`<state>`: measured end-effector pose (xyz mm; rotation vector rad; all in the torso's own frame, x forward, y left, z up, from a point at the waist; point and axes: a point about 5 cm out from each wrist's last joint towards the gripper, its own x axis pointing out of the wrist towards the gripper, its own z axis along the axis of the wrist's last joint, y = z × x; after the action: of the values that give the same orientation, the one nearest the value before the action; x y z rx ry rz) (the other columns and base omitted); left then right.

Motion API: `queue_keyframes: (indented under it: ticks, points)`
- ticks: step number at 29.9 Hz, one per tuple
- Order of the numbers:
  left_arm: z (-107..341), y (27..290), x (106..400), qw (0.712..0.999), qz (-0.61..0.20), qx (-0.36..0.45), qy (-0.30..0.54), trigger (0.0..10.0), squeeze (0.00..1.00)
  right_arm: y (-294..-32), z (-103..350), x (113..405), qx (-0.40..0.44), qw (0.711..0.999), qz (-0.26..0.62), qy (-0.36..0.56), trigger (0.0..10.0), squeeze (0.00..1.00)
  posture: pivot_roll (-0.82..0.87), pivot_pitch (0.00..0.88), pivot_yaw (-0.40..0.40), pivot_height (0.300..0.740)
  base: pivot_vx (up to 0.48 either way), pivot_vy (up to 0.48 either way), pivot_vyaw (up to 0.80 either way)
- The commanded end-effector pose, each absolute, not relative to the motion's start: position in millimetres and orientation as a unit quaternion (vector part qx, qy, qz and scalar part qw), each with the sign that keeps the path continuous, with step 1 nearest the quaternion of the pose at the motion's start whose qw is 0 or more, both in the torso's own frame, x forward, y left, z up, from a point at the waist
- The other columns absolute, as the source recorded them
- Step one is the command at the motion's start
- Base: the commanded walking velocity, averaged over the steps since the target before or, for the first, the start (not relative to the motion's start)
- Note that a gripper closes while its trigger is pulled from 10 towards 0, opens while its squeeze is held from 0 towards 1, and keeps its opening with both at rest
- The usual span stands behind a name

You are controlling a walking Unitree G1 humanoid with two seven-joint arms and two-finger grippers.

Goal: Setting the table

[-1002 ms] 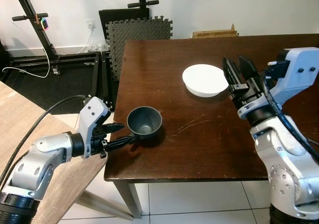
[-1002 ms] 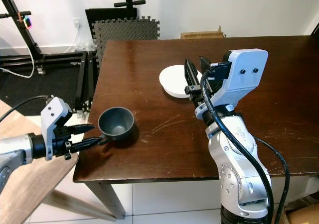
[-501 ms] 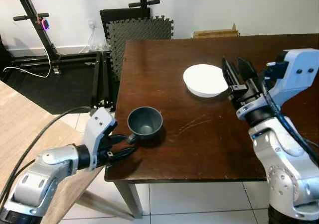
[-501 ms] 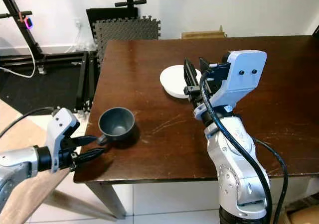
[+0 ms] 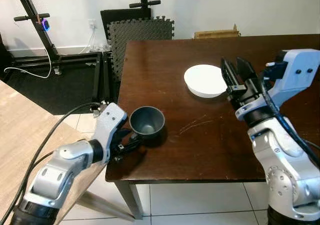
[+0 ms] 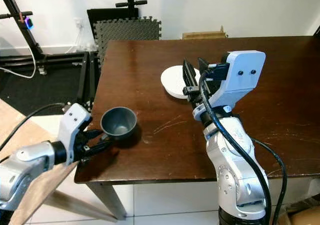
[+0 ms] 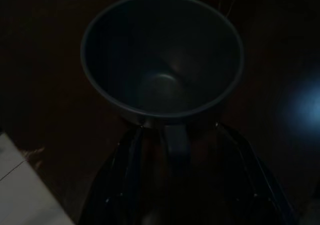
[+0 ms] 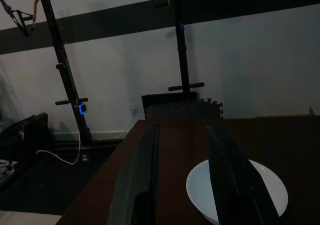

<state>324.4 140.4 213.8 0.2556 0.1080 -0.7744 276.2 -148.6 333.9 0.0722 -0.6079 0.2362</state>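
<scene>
Left gripper (image 5: 129,143) has swung back in from the table edge — its fingers now flank the handle of the dark mug (image 5: 147,124).

Head views: mug near the table's (image 5: 200,150) front-left corner, just ahead of the part-open left gripper; white bowl (image 5: 205,80) just beyond the open, empty right gripper (image 5: 236,74), unchanged. Left wrist view: handle between the spread fingers — grip not closed. Risk, I judge: a nudge tips the mug off the nearby edge.
</scene>
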Motion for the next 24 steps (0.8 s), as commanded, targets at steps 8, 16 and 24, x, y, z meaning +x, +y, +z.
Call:
queue_keyframes:
  ticks: [8,16,24]
  points:
    - [200.4,141.5,331.3,0.926,-0.346,0.136,0.073,0.0,0.0,-150.1,335.7,271.8,0.034,0.944,0.11,-0.309,10.0,0.0,-0.01,0.19,0.128,0.74,0.0,0.0,0.0]
    - [199.4,145.6,338.0,0.941,-0.307,0.127,0.061,0.0,0.0,-149.3,336.2,273.1,0.036,0.943,0.113,-0.31,10.0,0.0,-0.01,0.187,0.122,0.74,0.0,0.0,0.0]
    - [201.6,146.3,338.4,0.945,-0.298,0.122,0.051,0.0,0.0,-148.9,335.5,273.6,0.037,0.943,0.115,-0.309,10.0,0.0,0.0,0.185,0.119,0.74,0.0,0.0,0.0]
